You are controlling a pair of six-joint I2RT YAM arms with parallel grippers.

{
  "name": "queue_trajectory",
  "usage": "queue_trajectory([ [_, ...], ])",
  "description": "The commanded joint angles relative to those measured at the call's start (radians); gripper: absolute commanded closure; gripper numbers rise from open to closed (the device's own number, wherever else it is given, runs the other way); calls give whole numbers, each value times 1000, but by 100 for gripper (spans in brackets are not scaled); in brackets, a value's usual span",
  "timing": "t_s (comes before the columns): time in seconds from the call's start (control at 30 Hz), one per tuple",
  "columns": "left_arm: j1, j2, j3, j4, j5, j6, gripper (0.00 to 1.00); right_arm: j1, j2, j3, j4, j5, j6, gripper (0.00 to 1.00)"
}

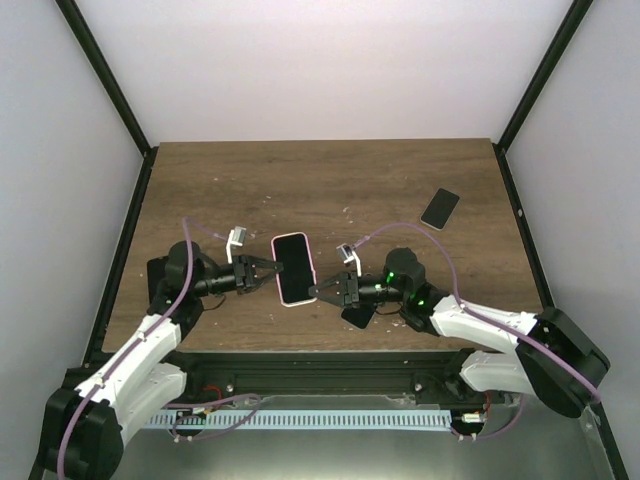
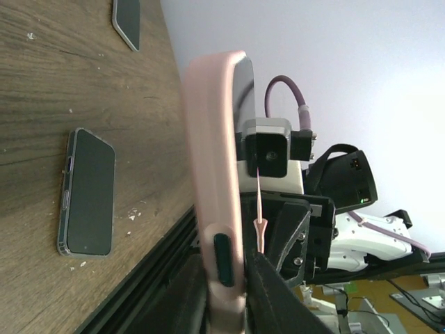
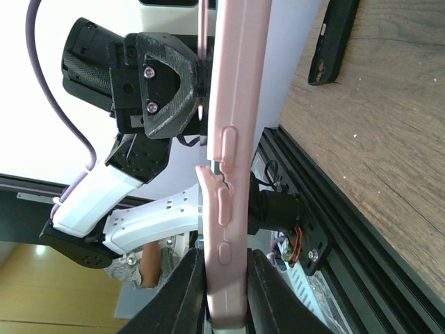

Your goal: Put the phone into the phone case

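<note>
The phone (image 1: 294, 270), dark screen up, sits inside the pink phone case (image 1: 277, 262) and is held above the table between both arms. My left gripper (image 1: 272, 270) is shut on the case's left edge. My right gripper (image 1: 320, 291) is shut on its lower right edge. The left wrist view shows the case (image 2: 215, 174) edge-on, clamped between the left gripper's (image 2: 226, 278) fingers. Seen from the right wrist, the case (image 3: 233, 139) is pinched by the right gripper (image 3: 226, 278), and one stretch of its rim (image 3: 207, 174) stands off the phone.
A dark phone (image 1: 440, 208) lies flat at the back right of the table (image 1: 330, 180). Another dark phone (image 2: 87, 191) lies near the front edge, under my right arm (image 1: 357, 316). A black case (image 3: 334, 38) lies on the wood in the right wrist view.
</note>
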Motion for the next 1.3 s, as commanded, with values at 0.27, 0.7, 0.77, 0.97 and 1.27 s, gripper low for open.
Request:
queue_trajectory([
  [0.27, 1, 1, -36, 139, 25, -73, 46, -1, -22, -10, 200, 124, 40, 99],
  [0.7, -1, -22, -103, 270, 19, -212, 31, -1, -27, -3, 188, 277, 15, 99],
  [0.77, -4, -16, -101, 292, 18, -231, 33, -1, -26, -1, 179, 293, 15, 99],
  [0.97, -25, -6, -110, 308, 0, -258, 39, -1, -24, 6, 158, 319, 14, 99],
  [1.27, -63, 52, -104, 275, -21, -211, 33, -1, -26, 10, 159, 322, 25, 99],
])
